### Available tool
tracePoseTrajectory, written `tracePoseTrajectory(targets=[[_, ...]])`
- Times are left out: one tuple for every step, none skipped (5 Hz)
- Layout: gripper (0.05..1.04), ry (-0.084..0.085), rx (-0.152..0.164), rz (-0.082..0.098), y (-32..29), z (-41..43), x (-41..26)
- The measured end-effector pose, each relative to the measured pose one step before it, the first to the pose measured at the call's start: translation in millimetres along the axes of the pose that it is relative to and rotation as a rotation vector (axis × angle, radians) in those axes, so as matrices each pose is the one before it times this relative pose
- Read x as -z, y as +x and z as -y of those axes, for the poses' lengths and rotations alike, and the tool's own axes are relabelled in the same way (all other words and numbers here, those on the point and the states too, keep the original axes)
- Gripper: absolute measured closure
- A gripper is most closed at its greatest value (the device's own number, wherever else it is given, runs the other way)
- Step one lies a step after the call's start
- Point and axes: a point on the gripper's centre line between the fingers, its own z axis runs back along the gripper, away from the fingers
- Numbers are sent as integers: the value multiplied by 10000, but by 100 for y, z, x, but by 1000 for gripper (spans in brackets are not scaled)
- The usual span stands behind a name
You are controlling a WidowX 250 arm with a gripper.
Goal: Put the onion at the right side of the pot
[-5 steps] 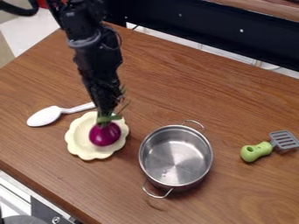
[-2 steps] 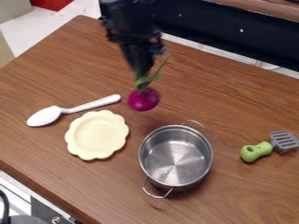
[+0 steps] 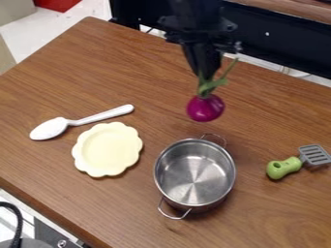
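Observation:
The gripper hangs from the top edge, behind the pot in the view, shut on the green stalks of the purple onion. The onion dangles in the air above the table, just beyond the pot's far handle. The metal pot stands upright on the table, right of centre, with its inside bare and its two wire handles at the far and near sides.
A scalloped cream plate lies left of the pot, with a white spoon behind it. The green-handled spatula lies to the pot's right. A dark rail runs behind the wooden table.
The onion has been lifted off the cream plate and carried up and to the right with the gripper. Plate, spoon, pot and spatula stay where they were.

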Motion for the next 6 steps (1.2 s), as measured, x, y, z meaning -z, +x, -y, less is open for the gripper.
tracePoseTrajectory(targets=[[1017, -338, 384, -353, -2169, 3240, 1536], [1017, -6, 646, 83, -1866, 2782, 1242], [1017, -42, 484, 44, -1179, 1996, 1233], [1017, -140, 282, 254, -58, 1586, -185], [1017, 52, 149, 17, 3, 707, 300], [1017, 131, 97, -258, -194, 60, 1697]])
